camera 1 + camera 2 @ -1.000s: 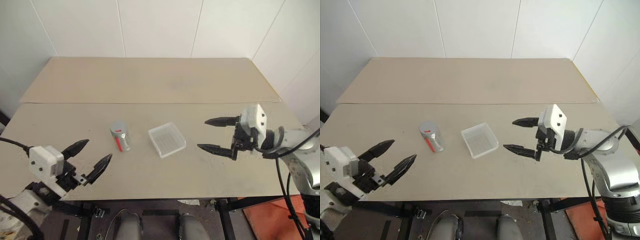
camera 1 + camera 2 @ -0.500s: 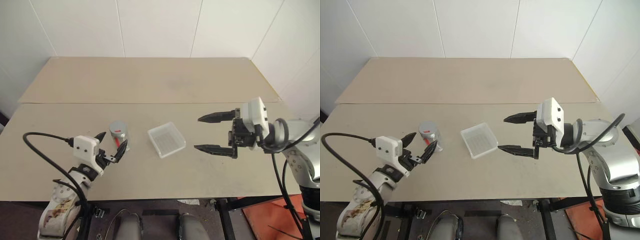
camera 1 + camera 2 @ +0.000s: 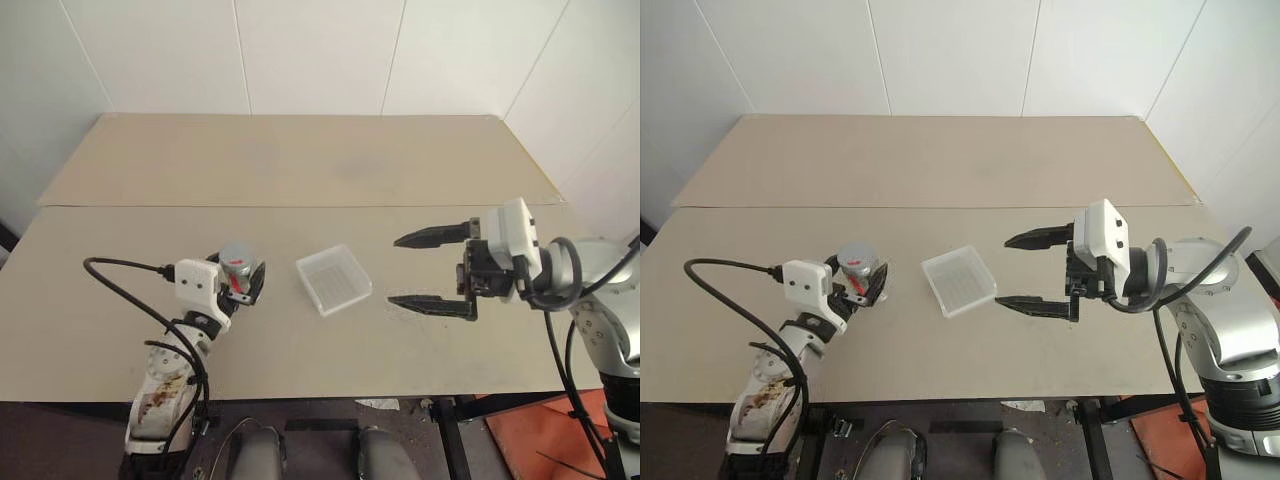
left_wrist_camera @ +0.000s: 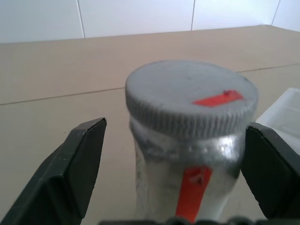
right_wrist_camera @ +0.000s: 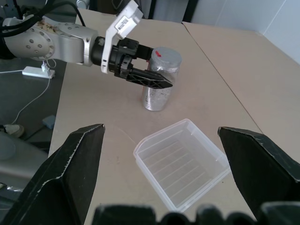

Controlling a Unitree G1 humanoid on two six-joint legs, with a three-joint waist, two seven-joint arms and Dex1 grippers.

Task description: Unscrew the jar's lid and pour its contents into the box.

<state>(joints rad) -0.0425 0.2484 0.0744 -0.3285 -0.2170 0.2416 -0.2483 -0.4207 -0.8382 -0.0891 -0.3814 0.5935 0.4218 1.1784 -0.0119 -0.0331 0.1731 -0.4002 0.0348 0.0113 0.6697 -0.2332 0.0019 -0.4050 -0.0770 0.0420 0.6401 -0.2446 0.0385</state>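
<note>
Pale beige tabletop (image 3: pixel 300 170) against a white panelled wall (image 3: pixel 320 50), with a seam across the board from side to side.

Toward the robot's left on the near board: small upright cylindrical jar (image 3: pixel 239 268), silvery-grey translucent body, red strip down its side. Capped by the round grey ribbed screw lid (image 4: pixel 191 96), seated square on the mouth, a small red mark on its flat top. Nothing of the contents to be made out through the cloudy wall.

Left gripper (image 4: pixel 174 125) brought level to the jar just under the lid, one black finger (image 4: pixel 79 159) on each side. Fingers apart around the jar rather than clamped: a clear strip of table between the one finger and the jar wall; the other finger just beside the lid's edge, contact not to be told. Black cable (image 3: pixel 110 280) looping out from that arm over the table.

Just beside the jar, toward the middle of the table: shallow square box of clear-white ribbed plastic (image 3: pixel 334 280), low walls, turned slightly askew, empty, apart from the jar.

Right gripper (image 3: pixel 394 270) held above the table to the right of the box, pointing across toward it, its two black fingers (image 5: pixel 70 159) spread wide, nothing between them. Well apart from the jar, not touching the box.
</note>
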